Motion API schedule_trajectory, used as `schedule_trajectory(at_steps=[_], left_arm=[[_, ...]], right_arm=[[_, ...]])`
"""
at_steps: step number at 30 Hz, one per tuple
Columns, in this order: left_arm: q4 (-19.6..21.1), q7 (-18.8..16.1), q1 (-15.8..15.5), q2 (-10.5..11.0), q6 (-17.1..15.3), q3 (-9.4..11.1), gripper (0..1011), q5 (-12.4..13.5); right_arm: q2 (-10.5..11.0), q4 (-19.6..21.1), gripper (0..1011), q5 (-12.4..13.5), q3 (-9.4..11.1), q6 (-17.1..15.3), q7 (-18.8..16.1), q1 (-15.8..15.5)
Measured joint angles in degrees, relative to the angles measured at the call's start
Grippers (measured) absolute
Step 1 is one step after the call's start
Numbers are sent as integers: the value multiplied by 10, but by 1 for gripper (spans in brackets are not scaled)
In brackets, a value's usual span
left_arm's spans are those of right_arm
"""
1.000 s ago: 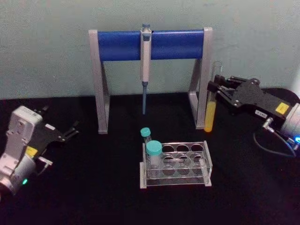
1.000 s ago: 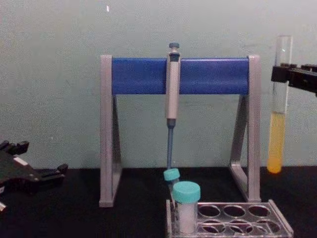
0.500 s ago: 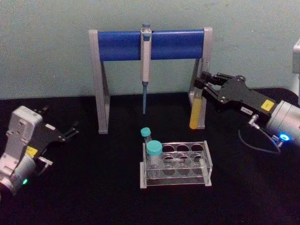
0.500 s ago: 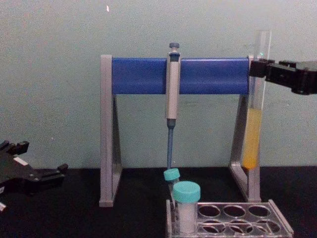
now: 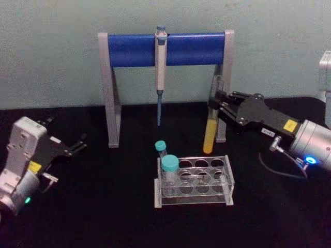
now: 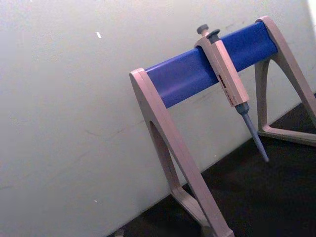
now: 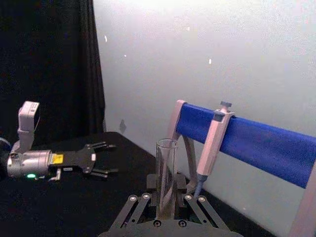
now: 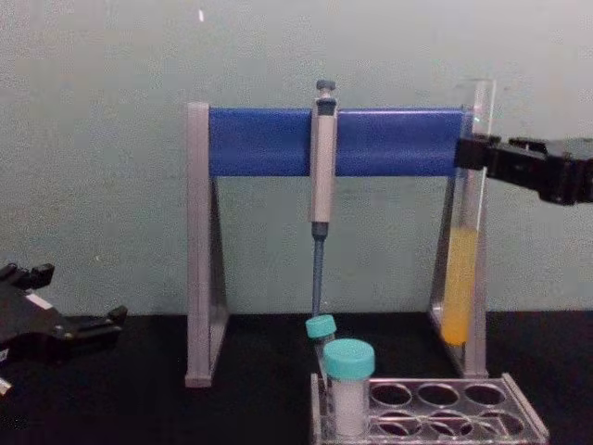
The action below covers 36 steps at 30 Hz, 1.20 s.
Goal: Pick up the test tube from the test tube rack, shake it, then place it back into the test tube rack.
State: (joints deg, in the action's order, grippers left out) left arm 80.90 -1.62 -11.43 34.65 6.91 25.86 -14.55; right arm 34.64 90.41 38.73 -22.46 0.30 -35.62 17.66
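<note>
Over black tabletop hangs test tube; wall seemingly greenish.

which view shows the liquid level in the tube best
Chest view: it sees the tube side-on, full length, yellow liquid filling its lower part, right pincer gripping above. Head view looks down, foreshortening it against the stand. Right wrist view shows its clear top. Left pincer rests at left.
</note>
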Motion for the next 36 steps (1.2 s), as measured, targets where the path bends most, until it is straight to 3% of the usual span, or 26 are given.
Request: schedule_trajectory(at_steps=[16,25,36], left_arm=[[0,0,0,0,0,0,1001,0],[0,0,0,0,0,0,1001,0],[0,0,0,0,0,0,1001,0]], right_arm=[[-8,-29,218,-4,-17,19,-15,1],[-18,-53,218,-29,-30,30,-15,9],[-30,-70,218,-39,-34,34,-16,12]])
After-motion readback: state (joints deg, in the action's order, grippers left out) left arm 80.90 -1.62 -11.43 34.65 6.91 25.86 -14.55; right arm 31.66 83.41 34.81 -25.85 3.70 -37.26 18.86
